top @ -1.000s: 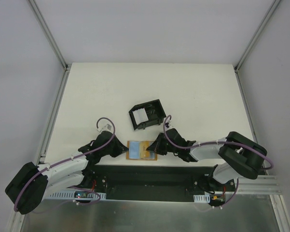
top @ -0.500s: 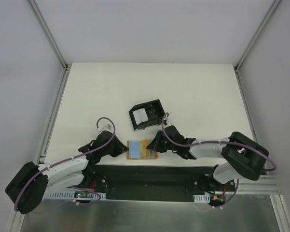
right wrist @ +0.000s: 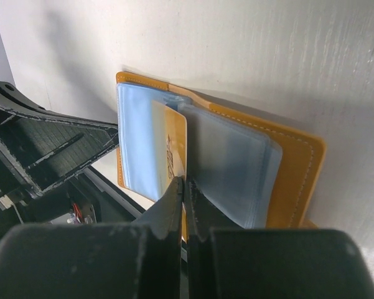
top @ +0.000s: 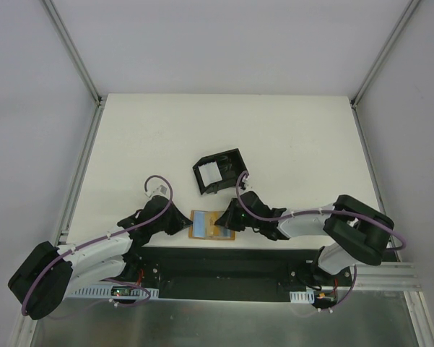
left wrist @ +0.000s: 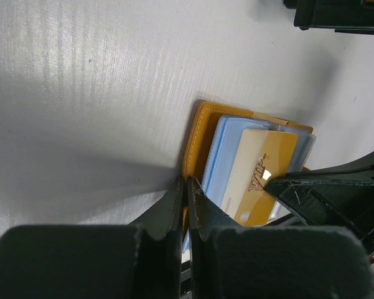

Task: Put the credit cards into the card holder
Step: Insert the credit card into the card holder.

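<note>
An open tan-orange wallet (top: 202,230) with blue plastic sleeves lies at the table's near edge. A gold credit card (right wrist: 172,140) marked VIP (left wrist: 261,168) sticks partly out of a sleeve. My right gripper (right wrist: 184,182) is shut on that card's edge, above the wallet's middle (top: 221,218). My left gripper (left wrist: 187,184) is shut on the wallet's orange left edge (left wrist: 196,140), at the wallet's left side (top: 187,225). The black box stands apart behind the wallet, its white ridged insert (top: 210,172) on the left.
The black mounting rail (top: 224,264) runs just in front of the wallet. Metal frame posts (top: 79,69) (top: 379,69) stand at the table's back corners. A corner of the black box (left wrist: 342,15) shows at the top right of the left wrist view.
My right gripper has shifted a little to the left over the wallet. The left arm, the wallet and the black box have stayed put.
</note>
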You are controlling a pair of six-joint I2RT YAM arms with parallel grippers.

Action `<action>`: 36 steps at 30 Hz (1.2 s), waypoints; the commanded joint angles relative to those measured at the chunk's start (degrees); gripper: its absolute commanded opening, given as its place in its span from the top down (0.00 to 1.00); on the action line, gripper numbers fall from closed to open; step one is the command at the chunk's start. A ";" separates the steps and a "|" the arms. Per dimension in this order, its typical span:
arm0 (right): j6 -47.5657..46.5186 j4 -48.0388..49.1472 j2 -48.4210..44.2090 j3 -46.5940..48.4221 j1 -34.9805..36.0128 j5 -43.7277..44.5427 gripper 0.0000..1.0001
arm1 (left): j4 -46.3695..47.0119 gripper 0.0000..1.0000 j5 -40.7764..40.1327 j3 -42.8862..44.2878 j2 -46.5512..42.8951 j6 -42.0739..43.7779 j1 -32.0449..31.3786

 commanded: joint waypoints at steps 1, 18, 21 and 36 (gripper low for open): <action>4.18 0.53 2.99 0.52 2.19 3.23 1.00 | 0.18 1.00 -0.39 -0.69 0.29 -0.18 0.50; 7.97 9.42 8.54 2.46 4.13 5.71 0.89 | 0.10 1.00 -2.15 -5.43 -6.83 -5.28 0.50; 6.30 7.24 5.30 0.43 3.51 7.29 0.77 | -0.60 1.00 -3.46 -5.70 -7.62 -5.19 0.50; -0.65 1.42 6.41 6.57 3.07 2.20 0.64 | -1.22 1.00 -2.77 -2.71 -4.72 -1.42 0.50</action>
